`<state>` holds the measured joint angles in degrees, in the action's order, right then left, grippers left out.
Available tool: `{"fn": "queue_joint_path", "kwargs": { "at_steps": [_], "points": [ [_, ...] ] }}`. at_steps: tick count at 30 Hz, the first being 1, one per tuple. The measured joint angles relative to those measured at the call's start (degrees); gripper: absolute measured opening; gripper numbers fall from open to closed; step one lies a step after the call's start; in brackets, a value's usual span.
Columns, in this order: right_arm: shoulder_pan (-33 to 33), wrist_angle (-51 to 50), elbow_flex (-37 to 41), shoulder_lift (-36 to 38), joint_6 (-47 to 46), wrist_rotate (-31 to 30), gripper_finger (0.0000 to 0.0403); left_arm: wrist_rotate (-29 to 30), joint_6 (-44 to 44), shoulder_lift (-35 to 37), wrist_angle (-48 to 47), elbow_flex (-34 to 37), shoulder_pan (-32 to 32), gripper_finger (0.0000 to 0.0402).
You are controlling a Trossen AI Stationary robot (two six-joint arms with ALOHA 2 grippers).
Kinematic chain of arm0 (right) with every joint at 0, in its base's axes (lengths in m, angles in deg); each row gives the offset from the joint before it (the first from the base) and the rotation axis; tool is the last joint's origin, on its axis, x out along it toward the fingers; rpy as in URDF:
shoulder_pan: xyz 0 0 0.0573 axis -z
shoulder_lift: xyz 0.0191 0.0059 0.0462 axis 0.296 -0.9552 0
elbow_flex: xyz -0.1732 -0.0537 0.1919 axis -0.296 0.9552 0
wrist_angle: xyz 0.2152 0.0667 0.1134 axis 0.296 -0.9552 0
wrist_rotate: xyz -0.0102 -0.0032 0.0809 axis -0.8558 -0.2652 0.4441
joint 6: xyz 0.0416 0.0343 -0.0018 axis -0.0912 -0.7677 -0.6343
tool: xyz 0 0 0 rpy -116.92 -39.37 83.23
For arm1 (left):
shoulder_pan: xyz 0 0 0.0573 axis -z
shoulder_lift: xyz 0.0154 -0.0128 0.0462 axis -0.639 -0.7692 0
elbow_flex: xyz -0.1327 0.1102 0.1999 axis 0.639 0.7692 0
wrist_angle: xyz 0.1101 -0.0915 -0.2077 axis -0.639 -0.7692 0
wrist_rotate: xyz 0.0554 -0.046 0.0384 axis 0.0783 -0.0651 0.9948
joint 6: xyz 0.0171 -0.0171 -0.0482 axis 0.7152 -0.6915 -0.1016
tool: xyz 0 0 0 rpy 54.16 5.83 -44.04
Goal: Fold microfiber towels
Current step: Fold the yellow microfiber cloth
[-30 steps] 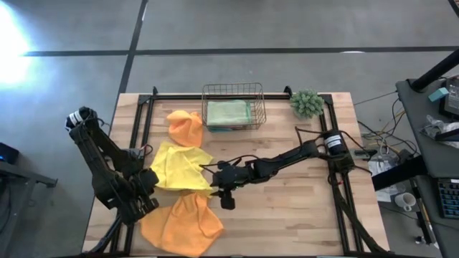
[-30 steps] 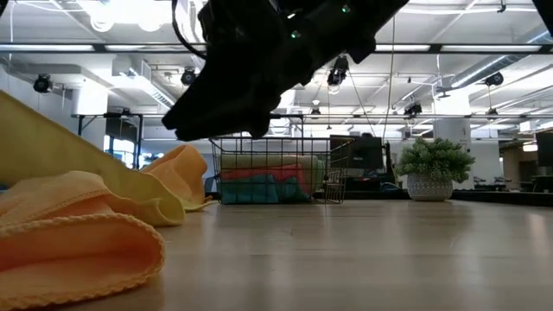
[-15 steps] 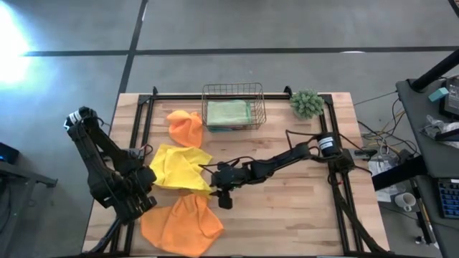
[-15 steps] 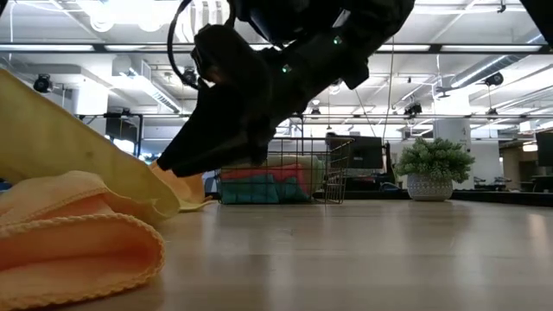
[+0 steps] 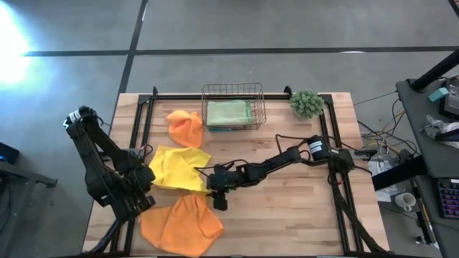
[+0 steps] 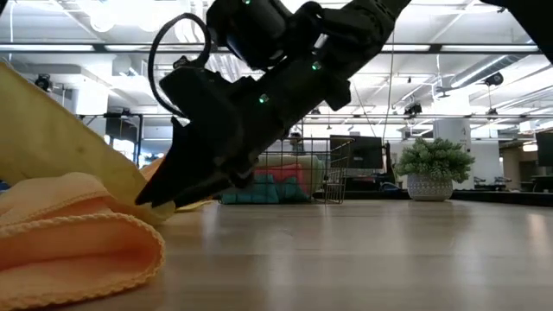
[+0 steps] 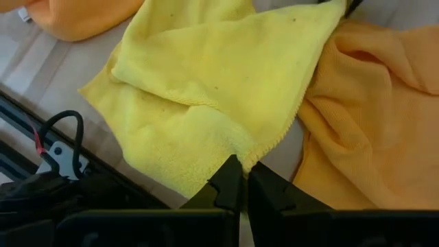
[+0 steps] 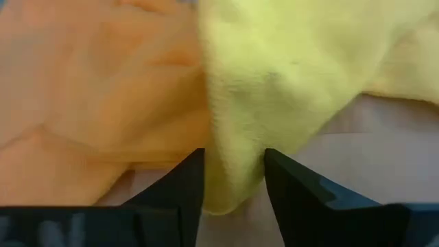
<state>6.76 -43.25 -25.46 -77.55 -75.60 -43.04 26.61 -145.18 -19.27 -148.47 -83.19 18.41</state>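
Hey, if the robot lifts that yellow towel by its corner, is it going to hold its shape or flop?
Likely flop: the yellow towel lies creased and folded over itself. It probably drapes from whatever corner the right end effector, fingers either side of its edge, lifts. Its fuzzy pile may drag on the orange towel touching it.

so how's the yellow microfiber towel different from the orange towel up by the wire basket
The yellow microfiber towel lies spread on the table's left side, larger in outline; the orange towel beside the wire basket is bunched in a smaller heap. The yellow one has both grippers at it: the left gripper shut on one edge, the right gripper straddling a corner. The orange one is untouched. Both are unfolded soft cloths.
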Motion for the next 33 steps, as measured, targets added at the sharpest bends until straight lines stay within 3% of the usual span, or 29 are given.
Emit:
{"fn": "queue_joint_path", "kwargs": {
  "at_steps": [10, 20, 33],
  "points": [
    [1.2, -7.6, -1.2, 0.3, -2.1, -2.0, 0.0016, -0.7, 1.4, 0.2, 0.0, -0.7, 0.0, 0.0000],
    [1.2, -16.5, -3.4, 3.5, -1.7, -2.0, 0.0009, -1.0, 3.1, 0.2, 0.5, -2.1, 0.0, 0.0000],
    [-1.2, -32.7, -3.7, 16.9, -2.7, -4.4, 0.0008, 0.6, 13.3, 0.2, 0.6, -8.1, -0.8, 0.0000]
  ]
}}
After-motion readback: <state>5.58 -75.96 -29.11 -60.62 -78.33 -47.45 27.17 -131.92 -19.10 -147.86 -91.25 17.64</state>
